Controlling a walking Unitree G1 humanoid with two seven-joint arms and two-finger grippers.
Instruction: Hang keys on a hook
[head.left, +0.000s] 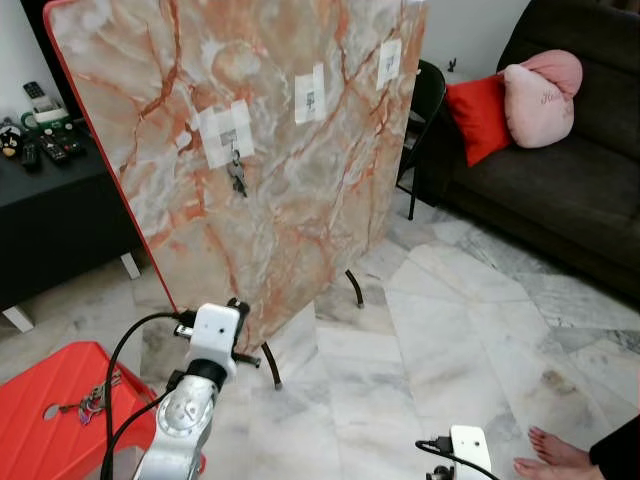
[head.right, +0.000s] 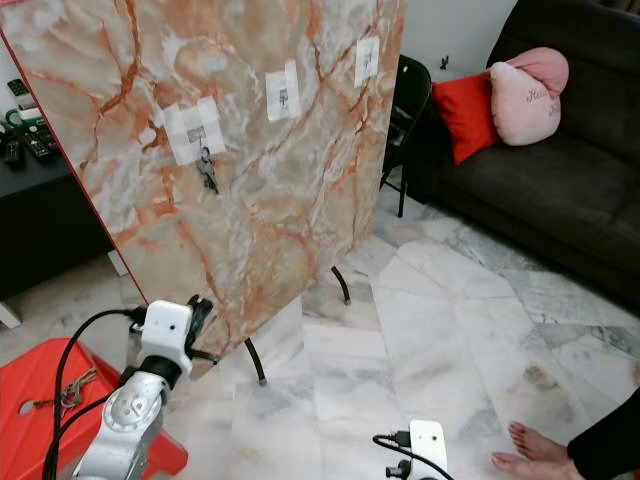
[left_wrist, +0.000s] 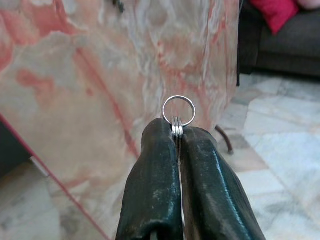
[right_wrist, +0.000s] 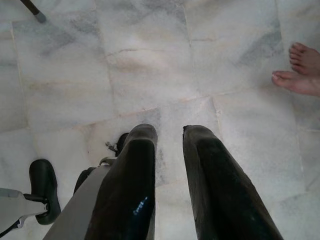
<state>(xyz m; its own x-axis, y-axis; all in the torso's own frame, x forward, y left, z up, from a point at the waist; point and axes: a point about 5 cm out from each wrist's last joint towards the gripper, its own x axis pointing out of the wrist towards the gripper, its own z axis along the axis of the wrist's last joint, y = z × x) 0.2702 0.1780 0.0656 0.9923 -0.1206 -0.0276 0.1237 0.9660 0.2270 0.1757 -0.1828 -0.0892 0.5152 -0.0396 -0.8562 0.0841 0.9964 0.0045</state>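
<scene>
Red plastic stool (head.left: 40, 385), at 8 o'clock in the eye views: a bunch of keys (head.left: 92, 402) lies on its seat.

Left tool (left_wrist: 177, 131), raised before the slab's lower edge at 7 o'clock: black fingers clenched on a silver split key ring (left_wrist: 178, 111), ring standing clear above the tips.

Black low worktop (head.left: 50, 215), at 9 o'clock: remote controls (head.left: 40, 150) on top.

Upright marble-patterned slab with red-orange veins (head.left: 270, 150), centre, on thin black legs: three taped white patches (head.left: 310, 95) in a row; a dark key bunch (head.left: 238, 175) hangs at the leftmost patch.

Right tool (right_wrist: 169, 137), at 5 o'clock, over the pale marble floor (head.left: 450, 330): fingers released, parted.

Dark sofa (head.left: 560, 190), at 2 o'clock: red cushion (head.left: 478, 115), pink cushion (head.left: 540, 95).

A person's bare feet (head.left: 550, 455), at 4 o'clock.
</scene>
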